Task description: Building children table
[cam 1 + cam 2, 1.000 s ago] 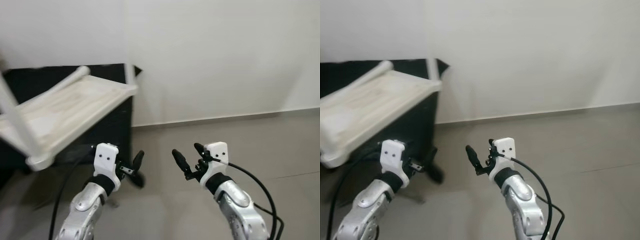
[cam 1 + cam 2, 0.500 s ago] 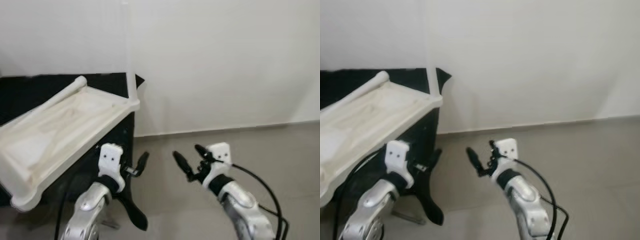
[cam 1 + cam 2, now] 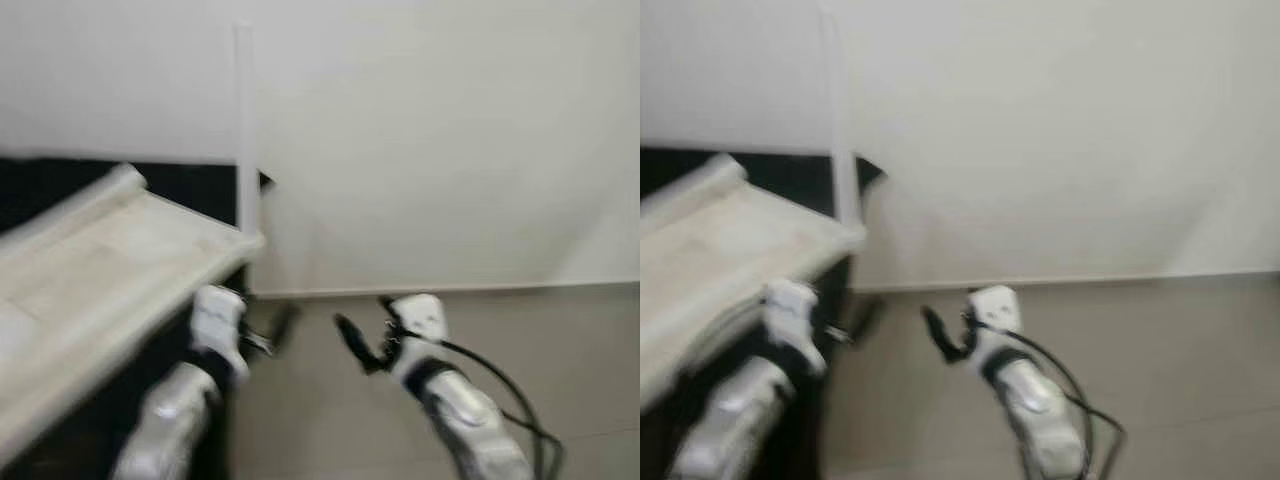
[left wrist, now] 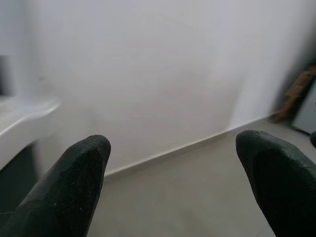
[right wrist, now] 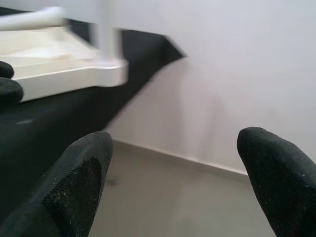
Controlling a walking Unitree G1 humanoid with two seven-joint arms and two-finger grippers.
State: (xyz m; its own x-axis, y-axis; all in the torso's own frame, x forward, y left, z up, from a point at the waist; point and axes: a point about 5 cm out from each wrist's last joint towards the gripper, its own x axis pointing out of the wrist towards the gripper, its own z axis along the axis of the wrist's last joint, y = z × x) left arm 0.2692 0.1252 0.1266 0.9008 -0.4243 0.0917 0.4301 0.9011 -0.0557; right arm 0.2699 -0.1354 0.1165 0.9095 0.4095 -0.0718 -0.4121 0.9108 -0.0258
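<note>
motion blur softens both eye views, yet the layout reads clearly enough. furthest left, a white children's table (image 3: 90, 270) lies upside down on a black-covered surface (image 5: 59, 123), its underside facing up. a rounded bar runs along its far edge, and one white leg (image 3: 244, 130) stands upright from the corner nearest the wall. the tabletop slopes down toward the lower left of the picture.

just right of that corner and lower down, the left gripper (image 3: 268, 335) is raised in front of the robot, close to the black surface's edge, touching nothing. its two black fingers (image 4: 74, 177) are spread wide with only air between them, and its wrist view looks past them at a white wall (image 4: 148, 74), a grey floor (image 4: 187, 197) and the rounded table corner off to one side.

further right, the right gripper (image 3: 362, 345) is held at about the same height, near the left one but apart from it, a black cable (image 3: 500, 385) trailing from its wrist. its fingers (image 5: 74, 182) are likewise spread apart and hold nothing. through its wrist camera the table corner with its upright leg sits on the black cloth, beyond the fingertips and well clear of them. a skirting line runs where wall meets floor, behind both arms.
</note>
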